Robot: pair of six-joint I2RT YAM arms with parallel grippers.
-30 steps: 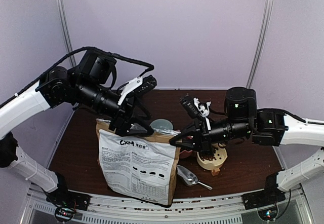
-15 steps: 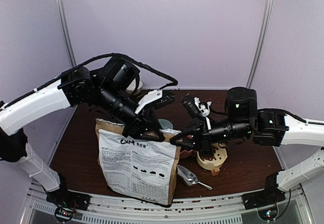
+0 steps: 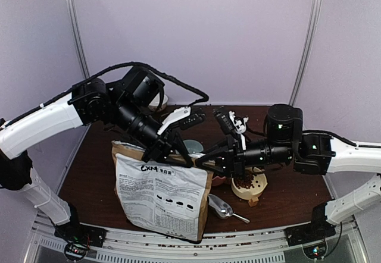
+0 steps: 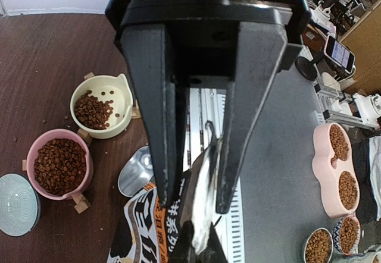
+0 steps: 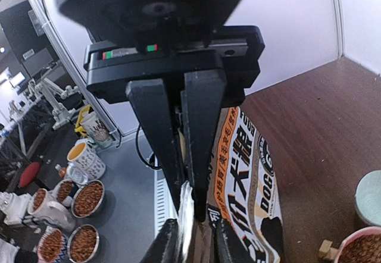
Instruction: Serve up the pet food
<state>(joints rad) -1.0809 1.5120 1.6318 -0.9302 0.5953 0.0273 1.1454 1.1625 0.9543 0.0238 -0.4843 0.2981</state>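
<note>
The brown-and-white paper bag (image 3: 161, 197) stands upright at the table's front, and both grippers meet at its open top edge. My left gripper (image 3: 181, 156) comes down from the left; in the left wrist view it (image 4: 193, 200) is shut on the folded rim of the bag (image 4: 149, 227). My right gripper (image 3: 205, 163) reaches in from the right; its wrist view shows it (image 5: 190, 209) pinching the silver-lined edge of the bag (image 5: 250, 174). Pet food (image 4: 59, 166) fills a pink bowl (image 4: 30, 150), and some more (image 4: 92, 109) lies in a cream bowl (image 4: 122, 90).
A silver scoop (image 3: 221, 206) lies on the table right of the bag, below the cream bowl (image 3: 249, 182). A round pale blue-green bowl sits behind the bag. A few loose pellets are scattered on the brown tabletop. Purple walls close in the back and sides.
My left arm swung right to the bag's top and its jaws closed on the rim. The right arm barely moved and stays at the same edge.
</note>
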